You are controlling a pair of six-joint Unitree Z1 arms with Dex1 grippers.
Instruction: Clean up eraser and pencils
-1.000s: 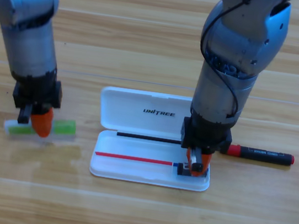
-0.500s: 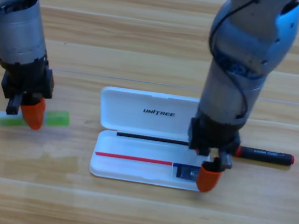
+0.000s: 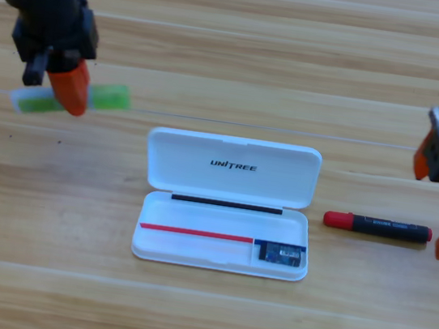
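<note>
Nearest me, the white case [image 3: 226, 206] lies open on the table [image 3: 198, 317], lid flat toward the far side. The eraser [image 3: 280, 255] sits in the small compartment at the tray's right end, lying flat, so I count that part done.

Just right of the case, not touching it, the black marker [image 3: 378, 227] lies on the wood, red cap pointing at the case. The right gripper [image 3: 438, 198] is at the picture's right edge, partly cut off, w/ one orange jaw above the marker's far end and one below-right of it. Jaws spread wide, nothing between them.

Farther back on the left, the left gripper [image 3: 62, 89] is clamped on the green-and-white stick [image 3: 69, 99], which lies crosswise in the jaws, both ends poking out. It looks lifted off the table, up-left of the case (I can't judge height from this one cam).

Step in hand, as I read it: carrying the green stick to the case. Next I'd need to bring it over the long tray section, roughly parallel to the case's length, then lower before releasing. The marker is left for the right arm, now off at the marker's far end.
</note>
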